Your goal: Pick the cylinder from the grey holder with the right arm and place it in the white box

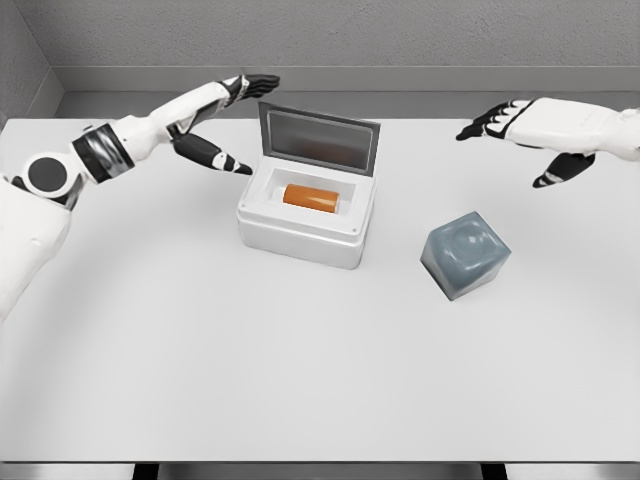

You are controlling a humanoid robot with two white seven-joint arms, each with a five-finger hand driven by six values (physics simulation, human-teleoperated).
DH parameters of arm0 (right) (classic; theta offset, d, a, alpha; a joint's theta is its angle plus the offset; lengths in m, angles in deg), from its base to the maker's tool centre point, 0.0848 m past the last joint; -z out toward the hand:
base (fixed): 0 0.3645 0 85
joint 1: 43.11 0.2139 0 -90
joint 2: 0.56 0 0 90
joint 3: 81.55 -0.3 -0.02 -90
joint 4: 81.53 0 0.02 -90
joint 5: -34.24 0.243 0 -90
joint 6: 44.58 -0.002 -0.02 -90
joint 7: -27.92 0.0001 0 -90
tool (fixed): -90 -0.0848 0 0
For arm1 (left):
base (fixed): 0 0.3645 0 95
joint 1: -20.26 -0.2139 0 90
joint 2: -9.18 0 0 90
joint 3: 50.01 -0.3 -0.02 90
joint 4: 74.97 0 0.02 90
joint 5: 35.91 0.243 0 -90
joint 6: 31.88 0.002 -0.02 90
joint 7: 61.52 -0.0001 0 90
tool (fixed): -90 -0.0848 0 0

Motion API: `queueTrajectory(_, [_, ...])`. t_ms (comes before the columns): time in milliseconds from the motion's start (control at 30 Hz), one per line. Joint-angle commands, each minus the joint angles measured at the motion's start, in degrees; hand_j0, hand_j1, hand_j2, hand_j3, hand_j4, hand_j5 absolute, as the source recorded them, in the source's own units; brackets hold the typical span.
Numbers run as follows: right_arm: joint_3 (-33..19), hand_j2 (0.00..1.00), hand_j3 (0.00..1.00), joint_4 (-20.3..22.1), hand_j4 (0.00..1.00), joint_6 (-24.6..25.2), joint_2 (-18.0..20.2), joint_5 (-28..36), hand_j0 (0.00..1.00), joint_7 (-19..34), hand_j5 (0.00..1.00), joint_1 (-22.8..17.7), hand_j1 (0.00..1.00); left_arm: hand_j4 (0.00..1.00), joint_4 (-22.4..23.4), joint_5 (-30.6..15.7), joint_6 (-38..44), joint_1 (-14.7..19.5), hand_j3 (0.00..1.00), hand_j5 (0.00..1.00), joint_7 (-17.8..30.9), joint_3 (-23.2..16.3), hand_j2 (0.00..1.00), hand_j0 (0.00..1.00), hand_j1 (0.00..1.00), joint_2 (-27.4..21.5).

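Left hand (232, 118) spread open near the table's (300, 380) far-left edge, holding nothing. Orange cylinder (310, 197) lying on its side inside the white box (300, 232) (lid raised), near the far-middle. Grey holder (465, 255) empty, toward the right edge. Best now: withdraw cleanly, clear of the lid. Right hand (525, 130) open, touching nothing.

The orange cylinder (309, 197) lay inside the white box (300, 232), its lid upright. The grey holder (465, 255) sat to its right on the surface (300, 380). Both hands, left (222, 115) and right (525, 125), hovered with fingers spread.
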Motion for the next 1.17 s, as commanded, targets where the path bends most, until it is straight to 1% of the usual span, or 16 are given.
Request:
queueTrajectory(0, [0.56,1.0,1.0,0.06,1.0,0.17,0.05,0.31,1.0,-0.03,1.0,0.0,1.0,1.0,0.03,-0.42,0.12,0.0,1.0,1.0,-0.02,-0.17,1.0,1.0,1.0,0.07])
queueTrajectory(200, [1.53,1.0,1.0,0.49,1.0,0.17,0.05,0.31,1.0,-0.03,1.0,0.0,1.0,1.0,-0.14,-0.42,0.12,-0.18,1.0,1.0,-0.02,-0.26,1.0,1.0,1.0,-0.01])
queueTrajectory(367, [2.15,1.0,1.0,1.99,1.0,0.17,0.05,0.31,1.0,-0.03,1.0,0.0,1.0,1.0,-0.14,-0.51,0.12,-0.35,1.0,1.0,-0.02,-0.26,1.0,1.0,1.0,-0.1])
queueTrajectory(433, [2.15,1.0,1.0,1.99,1.0,0.17,0.05,0.31,1.0,-0.03,1.0,0.0,1.0,1.0,-0.32,-0.6,0.12,-0.7,1.0,1.0,-0.02,-0.96,1.0,1.0,1.0,-0.36])
queueTrajectory(533, [2.15,1.0,1.0,2.08,1.0,0.17,0.05,0.31,1.0,-0.03,1.0,0.0,1.0,1.0,-3.92,-0.95,0.12,-1.67,1.0,1.0,-0.02,-1.23,1.0,1.0,1.0,-1.68])
queueTrajectory(633, [2.15,1.0,1.0,2.25,1.0,0.17,0.05,0.31,1.0,-0.03,1.0,0.0,1.0,1.0,-4.89,-1.13,0.12,-2.02,1.0,1.0,-0.02,-1.23,1.0,1.0,1.0,-2.03])
queueTrajectory(667, [2.15,1.0,1.0,2.25,1.0,0.17,0.05,0.31,1.0,-0.03,1.0,0.0,1.0,1.0,-5.85,-1.21,0.12,-2.02,1.0,1.0,-0.02,-1.23,1.0,1.0,1.0,-2.12])
queueTrajectory(733, [2.23,1.0,1.0,2.25,1.0,0.17,0.05,0.31,1.0,-0.03,1.0,0.0,1.0,1.0,-7.35,-1.91,0.12,-2.2,1.0,1.0,-0.02,-1.23,1.0,1.0,1.0,-3.7])
queueTrajectory(767, [2.23,1.0,1.0,2.25,1.0,0.17,0.05,0.31,1.0,-0.03,1.0,0.0,1.0,1.0,-7.35,-3.41,0.12,-2.11,1.0,1.0,-0.02,-1.23,1.0,1.0,1.0,-4.4])
queueTrajectory(833, [2.23,1.0,1.0,2.25,1.0,0.17,0.14,0.31,1.0,-0.03,1.0,0.0,1.0,1.0,-7.26,-4.73,0.12,-2.11,1.0,1.0,-0.02,-1.14,1.0,1.0,1.0,-5.64])
queueTrajectory(933, [2.23,1.0,1.0,2.25,1.0,0.17,0.14,0.31,1.0,-0.03,1.0,0.0,1.0,1.0,-7.0,-5.52,0.12,-2.02,1.0,1.0,-0.02,-1.05,1.0,1.0,1.0,-5.99])
queueTrajectory(1000, [2.23,1.0,1.0,2.25,1.0,0.17,0.14,0.22,1.0,-0.03,1.0,0.0,1.0,1.0,-6.65,-5.61,0.12,-2.11,1.0,1.0,-0.02,-1.05,1.0,1.0,1.0,-7.48])
queueTrajectory(1100, [2.23,1.0,1.0,2.25,1.0,0.17,0.05,0.22,1.0,-0.03,1.0,0.0,1.0,1.0,-0.94,-5.43,0.12,-2.64,1.0,1.0,-0.02,-1.05,1.0,1.0,1.0,-7.48])
queueTrajectory(1133, [2.23,1.0,1.0,2.25,1.0,0.17,0.14,0.22,1.0,-0.03,1.0,0.0,1.0,1.0,-0.32,-5.34,0.12,-2.72,1.0,1.0,-0.02,-1.05,1.0,1.0,1.0,-7.48])
